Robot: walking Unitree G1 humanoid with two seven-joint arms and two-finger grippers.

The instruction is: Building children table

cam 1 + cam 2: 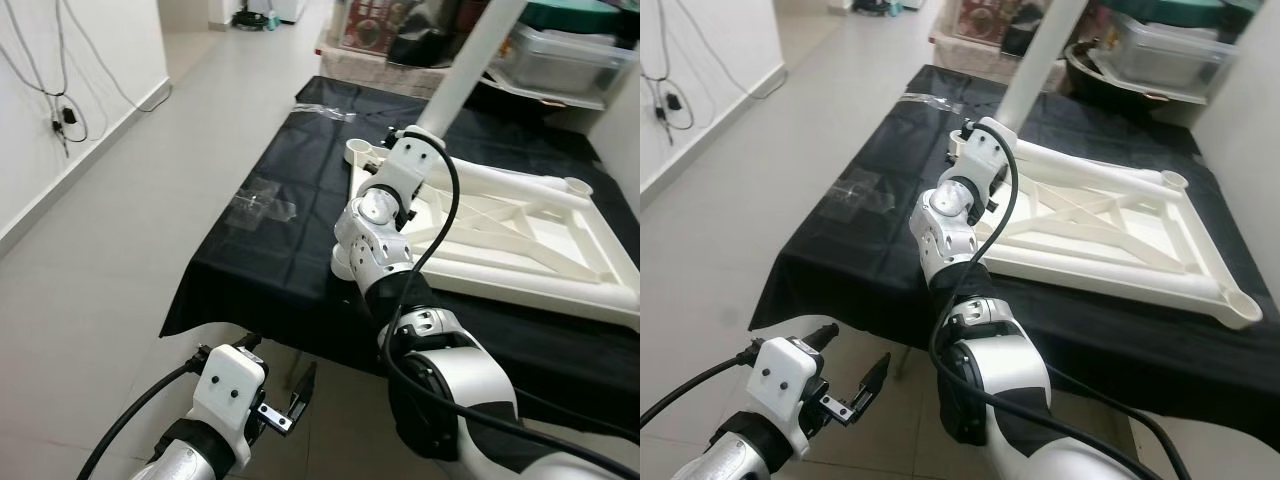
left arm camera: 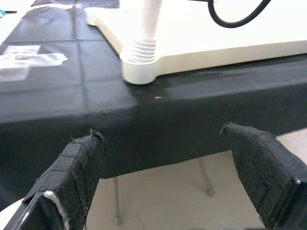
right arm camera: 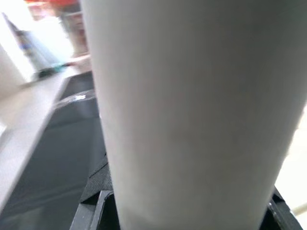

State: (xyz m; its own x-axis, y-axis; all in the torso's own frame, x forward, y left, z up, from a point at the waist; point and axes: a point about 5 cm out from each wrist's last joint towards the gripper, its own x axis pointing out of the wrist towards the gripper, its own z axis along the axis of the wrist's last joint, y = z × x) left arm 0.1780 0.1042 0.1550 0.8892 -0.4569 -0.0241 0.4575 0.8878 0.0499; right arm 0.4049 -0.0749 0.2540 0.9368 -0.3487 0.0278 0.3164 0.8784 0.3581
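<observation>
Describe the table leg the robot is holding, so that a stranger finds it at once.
On the black cloth lies a white tabletop, upside down. At its near corner one white leg rises slanting, with the right gripper around its lower end. It is the only leg fitted; the other corner sockets are empty.

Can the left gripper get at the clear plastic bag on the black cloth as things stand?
Probably yes: left gripper hangs open just off the table edge, and clear plastic bag lies unobstructed on black cloth; it must reach forward first.

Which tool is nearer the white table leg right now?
Right. The right tool is shut on the white table leg above the tabletop; the left tool hangs open just off the black-covered table's edge.
</observation>
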